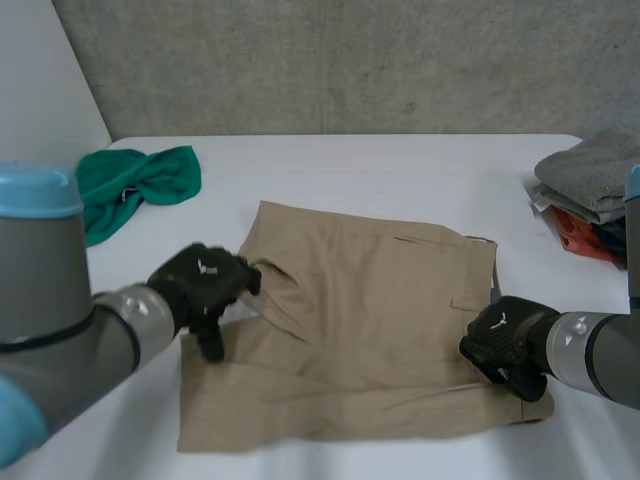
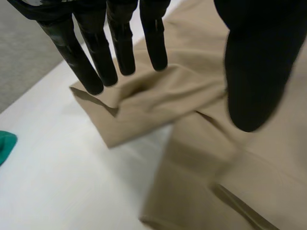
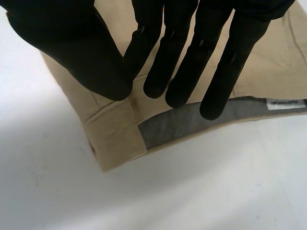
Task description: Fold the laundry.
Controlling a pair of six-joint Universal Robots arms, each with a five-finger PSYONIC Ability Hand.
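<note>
Khaki shorts (image 1: 370, 330) beneath open left hand (image 1: 200, 285) and nearly closed right hand (image 1: 505, 345).

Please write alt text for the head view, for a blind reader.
Beige shorts lie on a white table, the left robot hand at a leg, the right robot hand at the waistband. A green cloth and stacked clothes lie aside.

Right hand (image 3: 72, 43), fingers curled, above waistband corner of tan garment (image 3: 115, 139)

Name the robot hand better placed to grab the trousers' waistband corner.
The right robot hand: its fingertips hang over the waistband corner. The left robot hand is over a leg end.
</note>
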